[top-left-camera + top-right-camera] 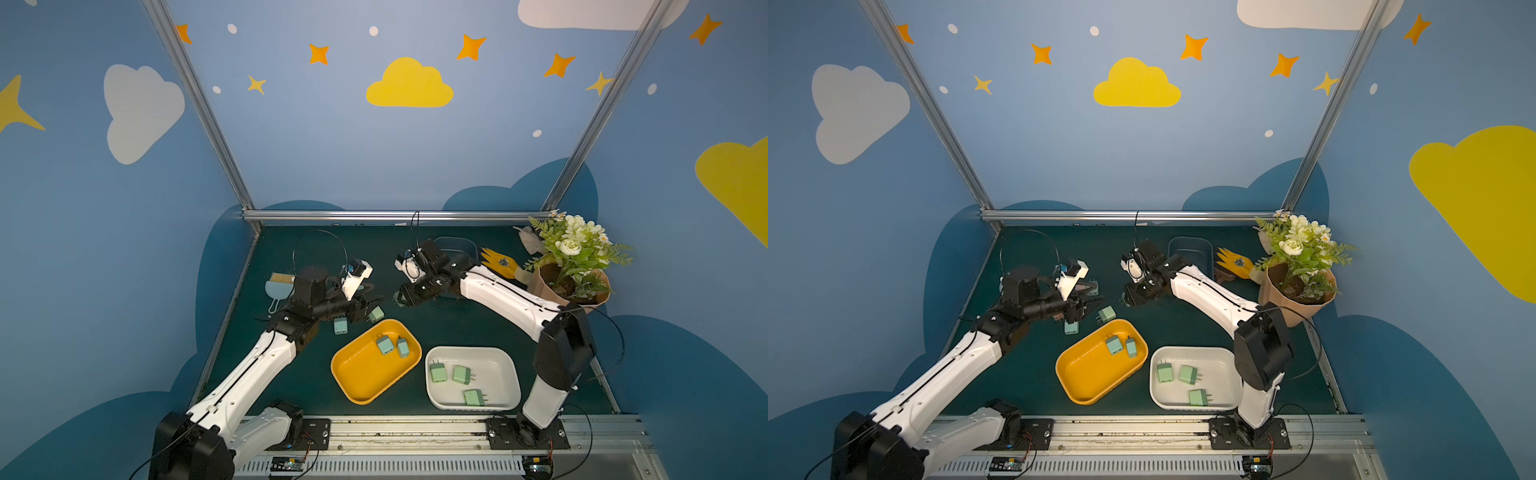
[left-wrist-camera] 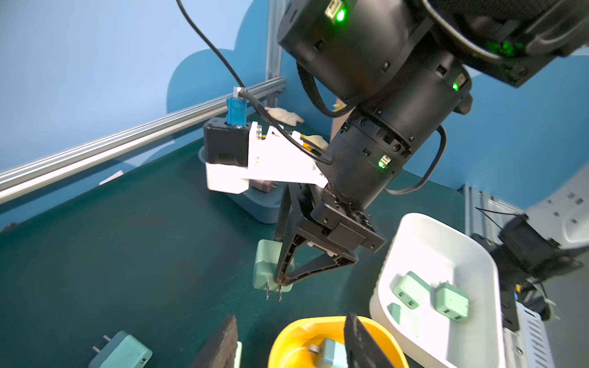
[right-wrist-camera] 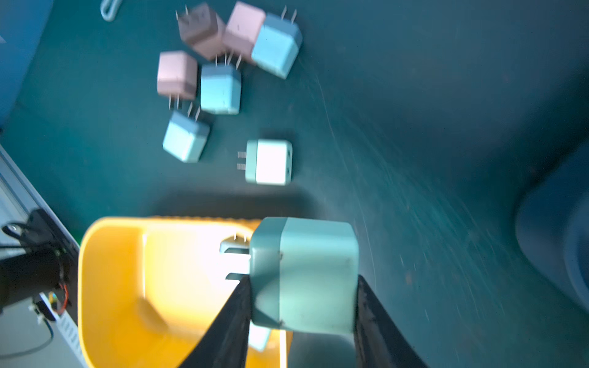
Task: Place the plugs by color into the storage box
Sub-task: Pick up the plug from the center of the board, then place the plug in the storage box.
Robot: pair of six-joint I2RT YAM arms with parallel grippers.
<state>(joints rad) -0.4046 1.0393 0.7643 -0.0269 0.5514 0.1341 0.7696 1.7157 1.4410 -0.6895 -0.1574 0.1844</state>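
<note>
My right gripper (image 3: 302,286) is shut on a mint green plug (image 3: 315,264), held above the mat just beside the yellow tray (image 1: 361,374); the left wrist view shows the same plug (image 2: 266,270) hanging from it. My left gripper (image 2: 291,315) is open, its fingers (image 2: 223,344) apart over the mat and the yellow tray's rim. Two light-blue plugs (image 1: 385,345) lie in the yellow tray. Three green plugs (image 1: 461,374) lie in the white tray (image 1: 494,361). Several loose pink plugs (image 3: 177,75) and blue plugs (image 3: 220,87) cluster on the mat, mostly hidden under my left arm in both top views.
A dark blue tray (image 2: 255,207) with a pink plug stands at the back. A light-blue dustpan brush (image 1: 279,286) lies far left. A yellow glove (image 1: 498,259) and a potted bouquet (image 1: 573,266) occupy the back right corner. Two loose plugs (image 1: 376,313) lie near my left gripper.
</note>
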